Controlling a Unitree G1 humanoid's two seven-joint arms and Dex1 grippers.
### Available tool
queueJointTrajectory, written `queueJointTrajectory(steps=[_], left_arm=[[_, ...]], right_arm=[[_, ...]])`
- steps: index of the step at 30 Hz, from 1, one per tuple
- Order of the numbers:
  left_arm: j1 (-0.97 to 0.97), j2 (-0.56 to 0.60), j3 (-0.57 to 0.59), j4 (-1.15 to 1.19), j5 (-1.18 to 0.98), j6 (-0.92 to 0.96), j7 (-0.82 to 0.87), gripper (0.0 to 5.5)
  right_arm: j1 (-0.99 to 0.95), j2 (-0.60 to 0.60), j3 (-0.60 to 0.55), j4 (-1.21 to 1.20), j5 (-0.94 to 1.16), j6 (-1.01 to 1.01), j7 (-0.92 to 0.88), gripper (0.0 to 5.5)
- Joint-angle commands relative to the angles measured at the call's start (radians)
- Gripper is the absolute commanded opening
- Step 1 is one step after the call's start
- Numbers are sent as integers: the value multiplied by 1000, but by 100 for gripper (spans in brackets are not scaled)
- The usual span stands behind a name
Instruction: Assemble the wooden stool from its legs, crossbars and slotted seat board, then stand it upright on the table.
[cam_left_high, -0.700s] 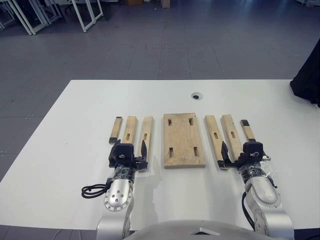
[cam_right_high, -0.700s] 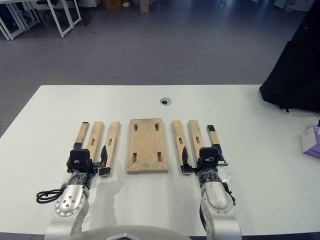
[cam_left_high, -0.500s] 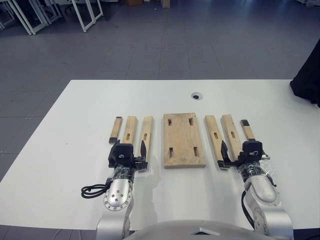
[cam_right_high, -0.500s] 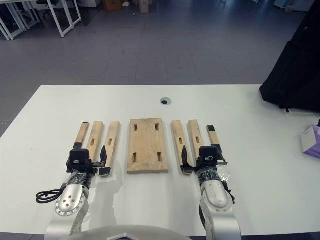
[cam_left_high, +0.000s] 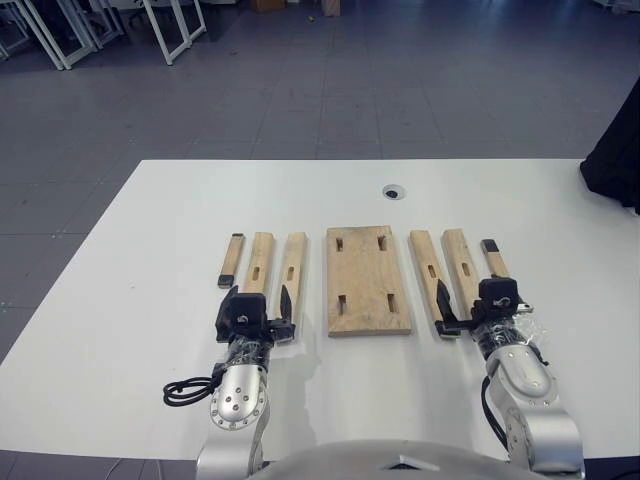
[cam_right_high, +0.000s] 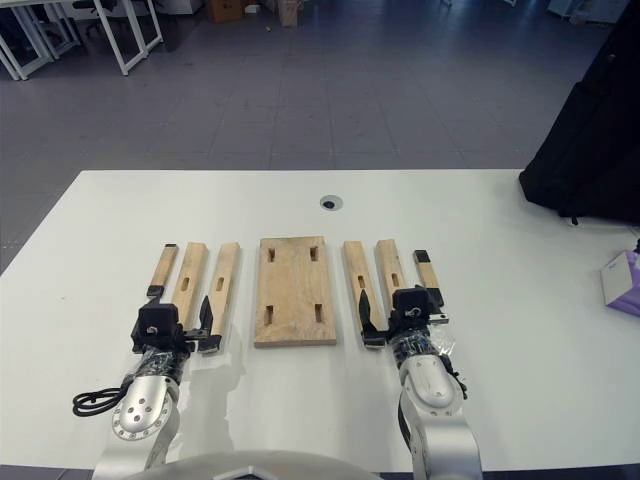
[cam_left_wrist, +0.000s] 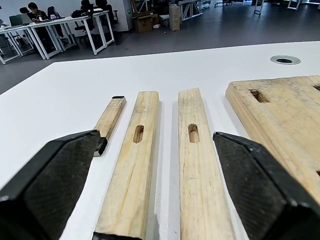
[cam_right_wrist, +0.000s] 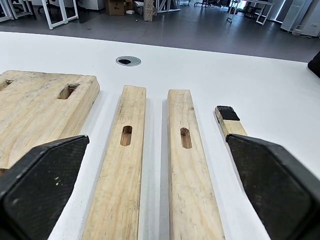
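The white table (cam_left_high: 130, 260) carried all the parts, and behind it the room had a grey tiled floor and metal desk frames. A black bag (cam_right_high: 585, 140) stood off the table, far to the right of the seat board and a little behind it.

The seat board (cam_left_high: 367, 280) lay flat in the middle, with its long axis pointing straight away from the robot. Its four slots faced up. To the left of the seat board lay the left legs (cam_left_high: 293, 262), two slotted pieces side by side and parallel to it. To its right lay the right legs (cam_left_high: 427, 268), also two, slotted and almost parallel. Beyond each pair, further from the seat board, lay one shorter piece with black ends: the left crossbar (cam_left_high: 231, 260) and the right crossbar (cam_left_high: 494, 262).

The left gripper (cam_left_high: 256, 305) sat at the near ends of the left legs, beside the board's near left corner. Its fingers (cam_left_wrist: 55, 170) were spread wide and held nothing. The right gripper (cam_left_high: 482, 300) sat likewise at the near ends of the right legs, fingers (cam_right_wrist: 42, 172) wide apart and empty.

A black cable (cam_left_high: 187, 390) lay looped nearer the robot than the seat board, on its left. A small round hole (cam_left_high: 393, 190) was in the table just beyond the board's far end.
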Motion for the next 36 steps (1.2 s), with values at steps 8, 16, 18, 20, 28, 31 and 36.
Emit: queueJointTrajectory(steps=[8, 16, 18, 20, 28, 31, 36], left_arm=[[-16, -1, 4, -16, 5, 7, 3, 421], [-14, -1, 9, -21, 1, 10, 0, 421], [-6, -4, 7, -28, 3, 11, 4, 421], [-2, -7, 3, -31, 5, 13, 8, 421], [24, -25, 6, -38, 9, -1, 25, 421], [36, -30, 3, -41, 12, -8, 36, 421], [20, -18, 18, -33, 6, -3, 23, 421]], right_arm=[[-15, 8, 6, 3, 6, 4, -4, 506], [-18, 8, 3, 6, 6, 6, -5, 506], [-22, 5, 1, 6, 7, 10, -2, 506], [-25, 1, 0, 5, 7, 13, 1, 506], [-57, -13, -16, 25, 18, 14, 21, 506], [-104, -47, -45, 32, 61, -7, 84, 506], [-300, -138, -225, 175, 139, 22, 121, 506]])
